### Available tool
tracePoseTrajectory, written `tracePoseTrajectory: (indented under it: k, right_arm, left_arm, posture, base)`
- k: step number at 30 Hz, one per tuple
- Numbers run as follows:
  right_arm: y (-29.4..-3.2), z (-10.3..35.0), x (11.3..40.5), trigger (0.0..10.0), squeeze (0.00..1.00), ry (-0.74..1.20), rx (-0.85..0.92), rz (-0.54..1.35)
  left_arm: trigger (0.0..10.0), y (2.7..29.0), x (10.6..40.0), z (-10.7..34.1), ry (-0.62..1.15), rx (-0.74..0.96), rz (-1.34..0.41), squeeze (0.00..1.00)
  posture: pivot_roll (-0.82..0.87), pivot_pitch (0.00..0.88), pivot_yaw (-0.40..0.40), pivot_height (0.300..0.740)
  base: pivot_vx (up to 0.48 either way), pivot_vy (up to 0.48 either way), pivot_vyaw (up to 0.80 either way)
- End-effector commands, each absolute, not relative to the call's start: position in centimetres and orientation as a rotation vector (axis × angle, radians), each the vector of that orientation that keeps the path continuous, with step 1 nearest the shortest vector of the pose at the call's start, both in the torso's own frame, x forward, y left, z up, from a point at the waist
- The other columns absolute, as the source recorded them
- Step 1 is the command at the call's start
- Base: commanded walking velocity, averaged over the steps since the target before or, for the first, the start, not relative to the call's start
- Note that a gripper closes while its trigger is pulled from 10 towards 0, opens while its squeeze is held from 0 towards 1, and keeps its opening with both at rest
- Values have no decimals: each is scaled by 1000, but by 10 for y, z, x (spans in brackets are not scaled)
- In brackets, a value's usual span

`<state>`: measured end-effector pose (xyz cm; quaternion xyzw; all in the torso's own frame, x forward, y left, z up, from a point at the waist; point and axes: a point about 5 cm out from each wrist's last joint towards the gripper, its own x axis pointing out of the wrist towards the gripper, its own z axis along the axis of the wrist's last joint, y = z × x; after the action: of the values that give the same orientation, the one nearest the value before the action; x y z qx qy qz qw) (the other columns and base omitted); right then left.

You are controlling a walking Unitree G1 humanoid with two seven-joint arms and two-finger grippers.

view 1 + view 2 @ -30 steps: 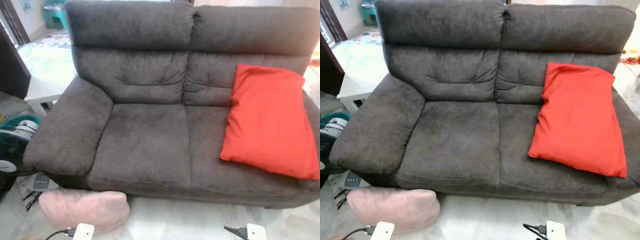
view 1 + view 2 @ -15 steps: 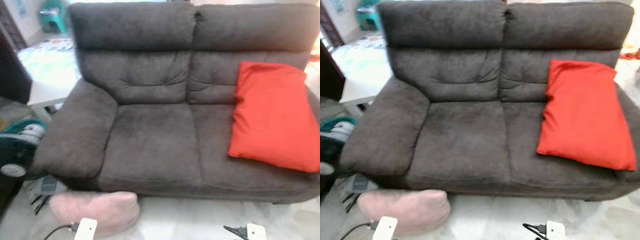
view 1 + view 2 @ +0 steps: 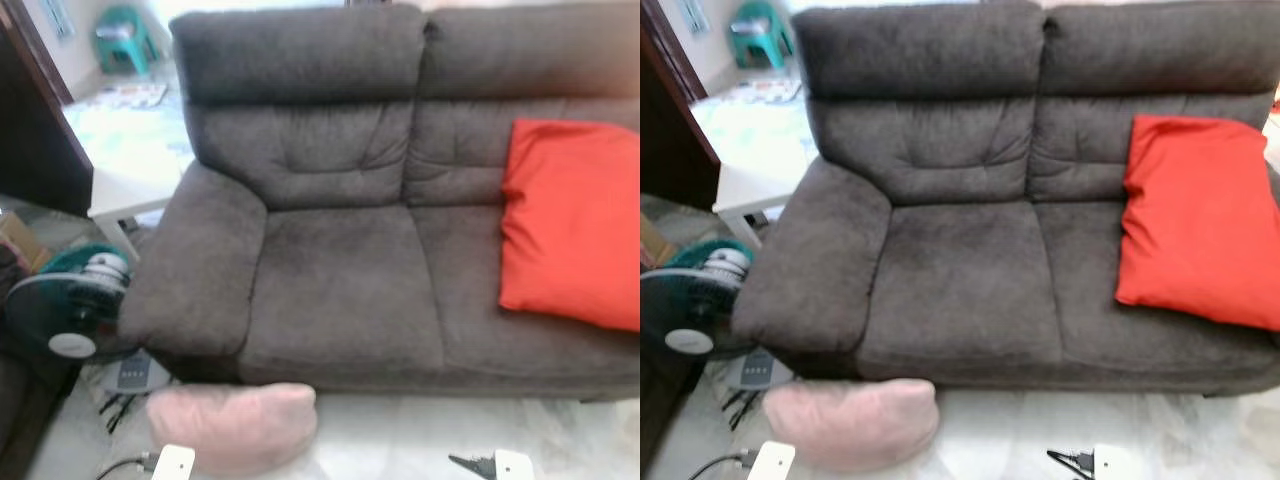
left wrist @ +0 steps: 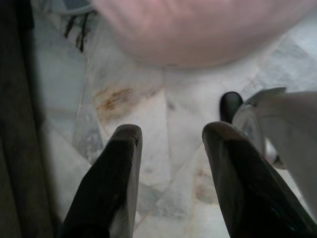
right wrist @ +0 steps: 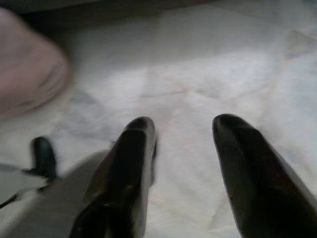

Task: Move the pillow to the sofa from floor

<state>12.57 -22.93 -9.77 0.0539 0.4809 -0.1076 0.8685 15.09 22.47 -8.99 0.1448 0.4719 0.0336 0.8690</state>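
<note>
I'm lining up on the pink pillow, lying on the floor against the sofa; left end effector and right end effector gape, empty. Next, reach down.

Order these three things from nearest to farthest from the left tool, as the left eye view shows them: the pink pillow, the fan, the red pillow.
Measured from the left tool, low at the robot's left:
1. Pink pillow: on the floor just ahead, against the sofa front.
2. Fan: further left, beside the sofa's armrest.
3. Red pillow: far right, leaning on the sofa's backrest.
</note>
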Motion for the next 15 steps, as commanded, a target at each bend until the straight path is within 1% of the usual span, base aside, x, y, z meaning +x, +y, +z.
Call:
tracePoseTrajectory:
  k: [1,12,14,15]
  right_arm:
    - [-228,-98,127,10000,0,1005,122,-228]
    - [-227,-98,125,10000,0,1010,124,-225]
    - [-227,-98,125,10000,0,1010,124,-225]
    - [-228,-98,125,10000,0,1011,124,-225]
  left_arm:
    - [10000,229,143,-92,1016,314,80,0]
    - [10000,228,144,-92,1017,315,79,0]
    - [10000,228,144,-92,1016,315,78,0]
    - [10000,228,144,-92,1016,317,77,0]
  posture:
    - [104,39,-5,740]
    - [108,40,-3,740]
    - [107,40,-3,740]
    - [108,42,-3,740]
  base:
    - [0,424,0]
    - [0,377,0]
    - [0,341,0]
    - [0,0,0]
